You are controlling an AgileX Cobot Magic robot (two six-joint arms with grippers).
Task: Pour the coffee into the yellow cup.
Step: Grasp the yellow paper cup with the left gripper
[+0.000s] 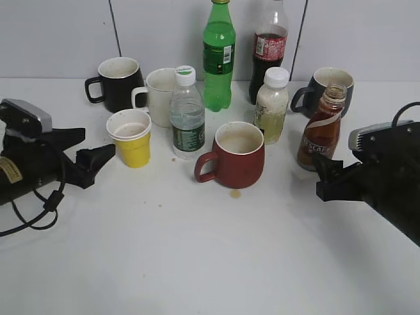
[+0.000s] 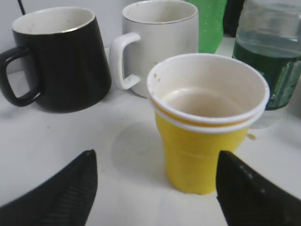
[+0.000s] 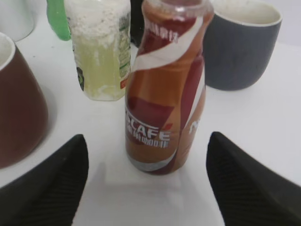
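Observation:
The coffee (image 1: 322,130) is a brown curvy uncapped Nescafe bottle standing upright at the right of the table; it fills the middle of the right wrist view (image 3: 164,89). My right gripper (image 3: 148,183) is open, its fingers just short of the bottle on either side, not touching; in the exterior view (image 1: 323,176) it sits just in front of the bottle. The yellow cup (image 1: 130,137) stands upright at the left, also in the left wrist view (image 2: 204,122). My left gripper (image 2: 155,188) is open, just short of the cup; in the exterior view (image 1: 98,161) it is left of it.
Between the two stand a red-brown mug (image 1: 235,155), a clear water bottle (image 1: 187,115), a pale juice bottle (image 1: 272,105), a green bottle (image 1: 218,56) and a cola bottle (image 1: 268,46). A black mug (image 1: 119,83), white mug (image 1: 159,95) and grey mug (image 1: 328,88) stand behind.

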